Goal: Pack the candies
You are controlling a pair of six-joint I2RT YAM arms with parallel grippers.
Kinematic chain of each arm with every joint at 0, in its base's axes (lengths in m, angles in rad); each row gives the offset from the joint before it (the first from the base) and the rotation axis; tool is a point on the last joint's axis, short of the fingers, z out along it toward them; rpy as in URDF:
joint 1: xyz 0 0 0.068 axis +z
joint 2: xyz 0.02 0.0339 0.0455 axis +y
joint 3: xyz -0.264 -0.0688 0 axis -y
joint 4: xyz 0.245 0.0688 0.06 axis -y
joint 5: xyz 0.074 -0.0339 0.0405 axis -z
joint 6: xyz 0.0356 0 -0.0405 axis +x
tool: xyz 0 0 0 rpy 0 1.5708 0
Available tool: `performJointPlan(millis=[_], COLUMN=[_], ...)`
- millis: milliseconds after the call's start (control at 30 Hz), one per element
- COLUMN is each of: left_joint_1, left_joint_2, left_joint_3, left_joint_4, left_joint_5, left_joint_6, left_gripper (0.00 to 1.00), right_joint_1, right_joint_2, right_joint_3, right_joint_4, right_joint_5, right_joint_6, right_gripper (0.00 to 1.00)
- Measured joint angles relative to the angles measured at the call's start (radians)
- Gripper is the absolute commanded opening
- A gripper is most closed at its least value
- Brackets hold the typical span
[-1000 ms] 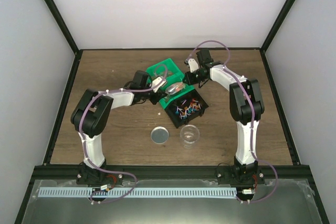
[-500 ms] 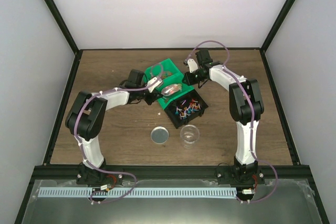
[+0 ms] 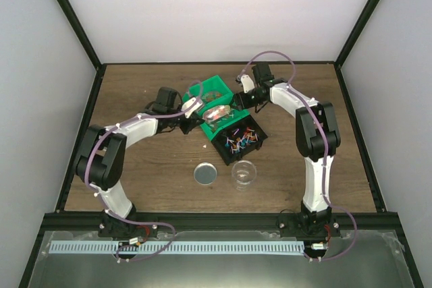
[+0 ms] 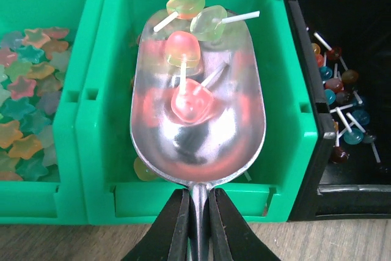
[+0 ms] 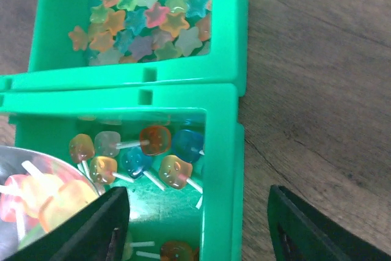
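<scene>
My left gripper (image 4: pixel 197 203) is shut on the handle of a metal scoop (image 4: pixel 195 145), which carries a few candies (image 4: pixel 183 47) on white sticks. The scoop (image 3: pixel 217 112) hovers over the near green bin (image 4: pixel 116 90). More candies (image 5: pixel 156 140) lie in that bin. My right gripper (image 5: pixel 197 212) is open, one finger inside the bin and one outside its wall (image 5: pixel 220 151). A black bin (image 3: pixel 236 141) to the right holds small candies (image 4: pixel 339 114) in mixed colours. The clear cup (image 3: pixel 244 173) stands in front of it.
A second green bin (image 5: pixel 55 71) behind holds star-shaped sweets (image 5: pixel 153 16). A round metal lid (image 3: pixel 205 174) lies left of the cup. Dark frame rails border the wooden table (image 3: pixel 135 160).
My right gripper has gone from shut to open at the green bin's wall. The left arm has swung its elbow left and drawn the loaded scoop a little left over the green bin.
</scene>
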Motion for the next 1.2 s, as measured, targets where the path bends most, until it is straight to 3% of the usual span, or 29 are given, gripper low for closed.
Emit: performJointPlan(millis=[300, 567, 767, 933, 1200], left_joint_1=[0.012, 0.013, 0.014, 0.016, 0.020], left_joint_2=[-0.104, -0.164, -0.246, -0.264, -0.326], left_joint_3=[-0.053, -0.180, -0.241, -0.200, -0.175], left_joint_4=[-0.007, 0.104, 0.121, 0.041, -0.133], left_joint_5=[0.029, 0.061, 0.073, 0.080, 0.075], left_joint_6=[0.022, -0.006, 0.011, 0.078, 0.188], left_gripper=[0.04, 0.04, 0.04, 0.04, 0.04], right_joint_1=[-0.009, -0.051, -0.111, -0.157, -0.198], right_joint_2=[-0.050, -0.184, -0.187, -0.186, -0.288], right_joint_3=[0.012, -0.036, 0.023, 0.021, -0.168], right_joint_4=[-0.017, -0.025, -0.093, -0.138, -0.188], right_joint_5=[-0.049, -0.114, -0.154, -0.225, -0.331], right_joint_6=[-0.001, -0.094, -0.155, -0.174, -0.199], right_gripper=[0.83, 1.00, 1.00, 1.00, 1.00])
